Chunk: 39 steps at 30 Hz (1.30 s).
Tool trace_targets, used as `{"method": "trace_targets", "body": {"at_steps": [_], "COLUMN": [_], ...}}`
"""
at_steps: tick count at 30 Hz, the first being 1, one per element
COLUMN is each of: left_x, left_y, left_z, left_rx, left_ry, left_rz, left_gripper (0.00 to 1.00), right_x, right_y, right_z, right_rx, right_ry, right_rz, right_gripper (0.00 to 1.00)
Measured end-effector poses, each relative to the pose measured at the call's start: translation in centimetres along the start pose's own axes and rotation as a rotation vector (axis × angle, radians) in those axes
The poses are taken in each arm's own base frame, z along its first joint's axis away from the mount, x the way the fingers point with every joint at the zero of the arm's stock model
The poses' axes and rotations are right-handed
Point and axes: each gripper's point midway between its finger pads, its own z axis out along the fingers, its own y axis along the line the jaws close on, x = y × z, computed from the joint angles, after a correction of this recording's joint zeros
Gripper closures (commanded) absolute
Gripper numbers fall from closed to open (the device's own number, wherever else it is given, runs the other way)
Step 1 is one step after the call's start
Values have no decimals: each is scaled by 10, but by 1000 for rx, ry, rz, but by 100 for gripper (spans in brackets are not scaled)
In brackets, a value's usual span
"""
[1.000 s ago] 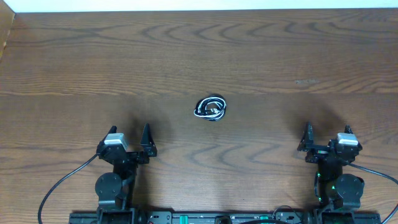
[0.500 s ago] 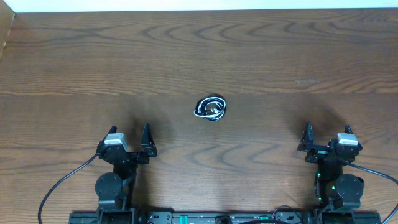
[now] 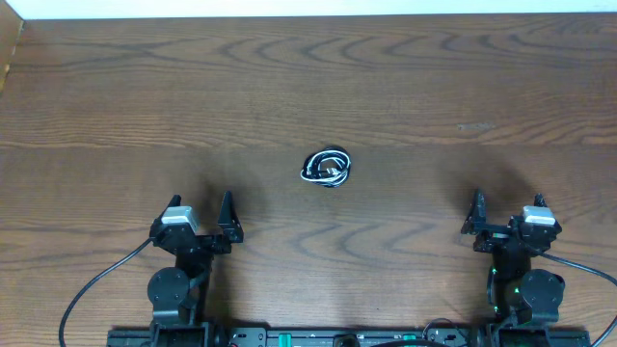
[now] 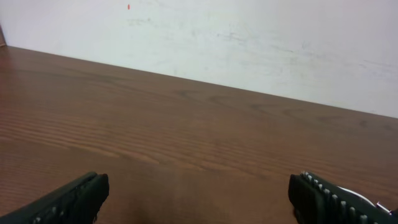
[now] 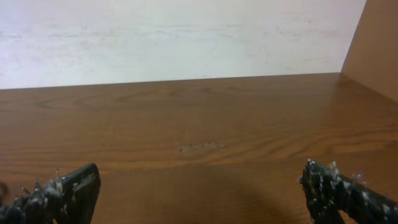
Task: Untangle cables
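Note:
The cables [image 3: 327, 168] lie in one small tight knot of black and white cord on the wooden table [image 3: 308, 77], near its middle. My left gripper [image 3: 201, 202] rests near the front edge, below and left of the knot and well apart from it. It is open, with nothing between its fingers. My right gripper [image 3: 508, 204] sits near the front edge at the right, farther from the knot, and it is open and empty too. The left wrist view shows part of the knot behind a finger. The left gripper [image 4: 199, 190] and the right gripper [image 5: 200, 180] each frame only bare wood between wide-spread fingers.
A white wall [image 4: 249, 43] runs along the table's far edge. A wooden side panel [image 5: 373, 43] stands at the right end, and another edge shows at the far left [image 3: 10, 48]. The left arm's thick black wire [image 3: 92, 289] loops at the front left. A faint scuff [image 3: 474, 126] marks the wood.

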Motion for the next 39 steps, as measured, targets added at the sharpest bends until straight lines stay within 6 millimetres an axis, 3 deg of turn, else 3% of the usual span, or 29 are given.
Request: {"method": "trace_targets", "body": {"at_steps": [13, 23, 29, 36, 39], "left_x": [-3, -8, -49, -78, -104], "left_y": [0, -1, -10, -16, -21], "left_z": [0, 0, -5, -13, -21], "left_rx": [-1, 3, 38, 56, 64], "left_ry": [-11, -35, -207, -297, -337], "left_rz": [1, 2, 10, 14, 15], "left_gripper": [2, 2, 3, 2, 2], "right_x": [0, 2, 2, -32, -44], "right_y": [-1, 14, 24, 33, 36], "right_z": [0, -1, 0, -3, -4], "right_rx": [4, -82, -138, -186, -203], "right_ry": [0, 11, 11, -132, -178], "right_rz": [0, 13, -10, -47, -53], "right_gripper": [1, 1, 1, 1, 1]}}
